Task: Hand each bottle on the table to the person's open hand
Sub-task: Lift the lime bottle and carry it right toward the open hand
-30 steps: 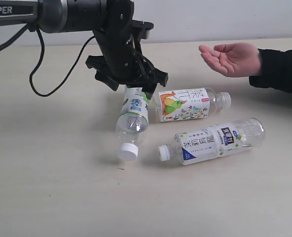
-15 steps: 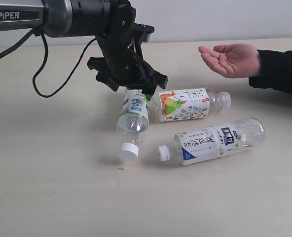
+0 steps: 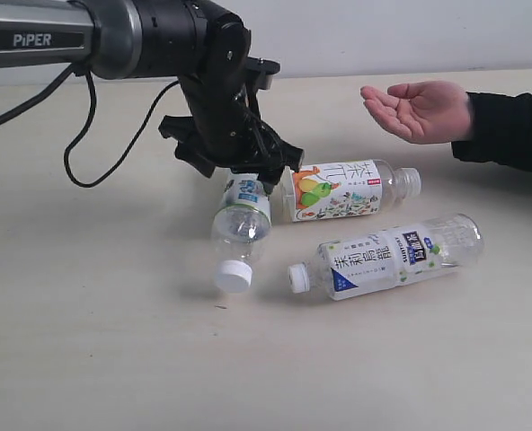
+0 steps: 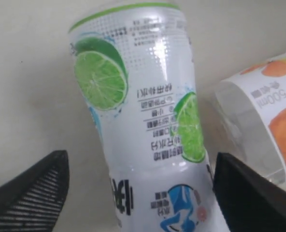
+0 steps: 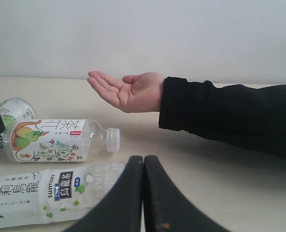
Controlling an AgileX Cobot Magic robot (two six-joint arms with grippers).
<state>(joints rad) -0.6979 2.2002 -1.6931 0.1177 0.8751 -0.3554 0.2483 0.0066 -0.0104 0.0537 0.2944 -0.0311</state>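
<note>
Three bottles lie on the table (image 3: 86,341). The lime-label bottle (image 3: 241,224) (image 4: 143,121) points its white cap toward the front. My left gripper (image 3: 248,180) (image 4: 140,162) straddles its base end, open, with one finger (image 4: 36,193) clear of the bottle and the other (image 4: 249,198) at its side. The pear-label bottle (image 3: 338,190) (image 5: 51,140) lies just to the right, and the blue-label bottle (image 3: 387,256) (image 5: 36,195) in front of that. The person's open hand (image 3: 419,108) (image 5: 126,92) waits palm up at the back right. My right gripper (image 5: 144,162) is shut and empty, outside the exterior view.
The person's black sleeve (image 3: 509,126) reaches in from the right edge. A black cable (image 3: 95,171) loops down from the left arm onto the table's left side. A pale wall runs behind the table.
My left arm has shifted a little to the right and lower over the lime-label bottle. The bottles and the hand have stayed where they were.
</note>
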